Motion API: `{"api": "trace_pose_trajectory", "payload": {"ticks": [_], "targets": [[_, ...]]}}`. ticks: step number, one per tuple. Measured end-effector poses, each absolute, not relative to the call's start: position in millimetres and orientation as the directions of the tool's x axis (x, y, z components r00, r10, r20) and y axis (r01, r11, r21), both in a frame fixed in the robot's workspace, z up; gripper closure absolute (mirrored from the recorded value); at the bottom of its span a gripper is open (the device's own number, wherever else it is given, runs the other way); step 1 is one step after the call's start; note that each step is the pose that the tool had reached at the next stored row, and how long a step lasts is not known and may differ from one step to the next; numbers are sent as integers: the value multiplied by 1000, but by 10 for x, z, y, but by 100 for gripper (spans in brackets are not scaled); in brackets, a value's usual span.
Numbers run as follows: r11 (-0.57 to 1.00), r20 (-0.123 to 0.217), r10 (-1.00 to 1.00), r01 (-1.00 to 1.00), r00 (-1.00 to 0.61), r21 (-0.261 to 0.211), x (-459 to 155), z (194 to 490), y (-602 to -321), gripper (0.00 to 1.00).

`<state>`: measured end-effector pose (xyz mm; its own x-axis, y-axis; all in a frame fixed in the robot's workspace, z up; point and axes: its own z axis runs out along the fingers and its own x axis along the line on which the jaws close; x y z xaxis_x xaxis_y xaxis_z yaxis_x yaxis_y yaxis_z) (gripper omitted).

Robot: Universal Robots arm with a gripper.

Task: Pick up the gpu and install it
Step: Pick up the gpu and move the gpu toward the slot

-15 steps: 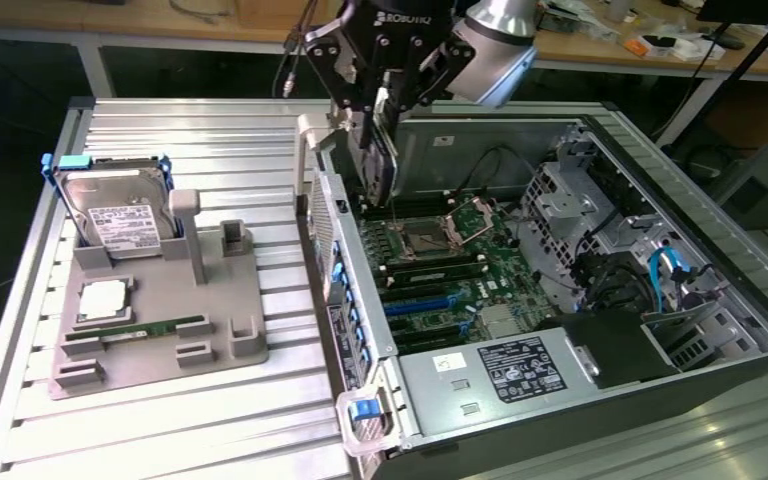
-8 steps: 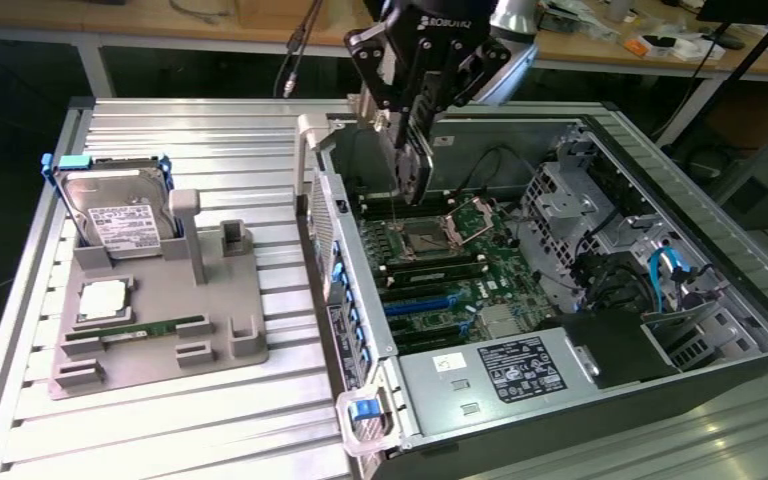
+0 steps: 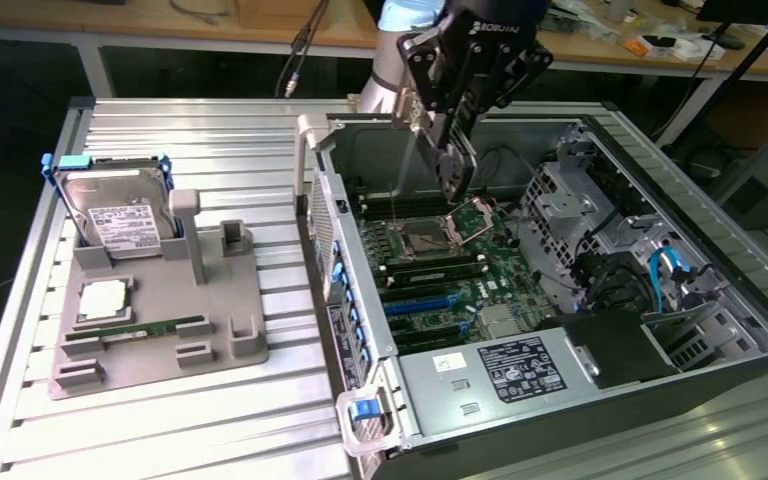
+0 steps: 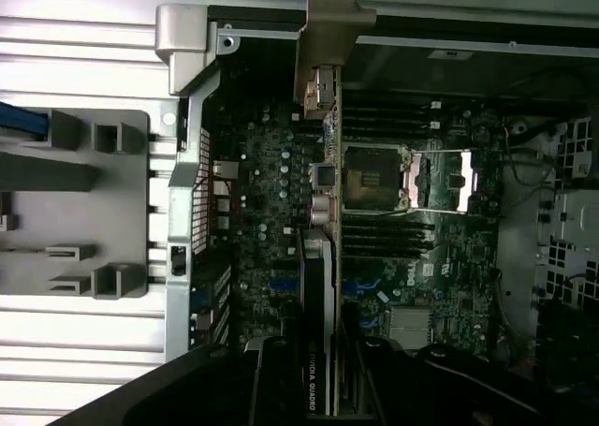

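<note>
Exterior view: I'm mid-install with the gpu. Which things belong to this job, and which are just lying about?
In the job:
- gpu, gripped by the gripper above the open computer case
- motherboard with its blue slots

Lying about:
- hard drive
- RAM stick
- silver square chip
- grey holder tray that carries all three

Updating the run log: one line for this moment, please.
gripper: shut on gpu | gpu: hanging edge-down over the motherboard of the open case, not seated | hard drive: in holder
</note>
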<state>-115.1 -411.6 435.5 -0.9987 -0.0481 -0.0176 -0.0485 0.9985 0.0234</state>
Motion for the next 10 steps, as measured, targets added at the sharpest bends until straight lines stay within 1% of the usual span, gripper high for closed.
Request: {"api": "trace_pose_trajectory", "payload": {"ticks": [10], "targets": [[999,-22,-48,-49,-999,23,-724,4344,-4116,73]]}}
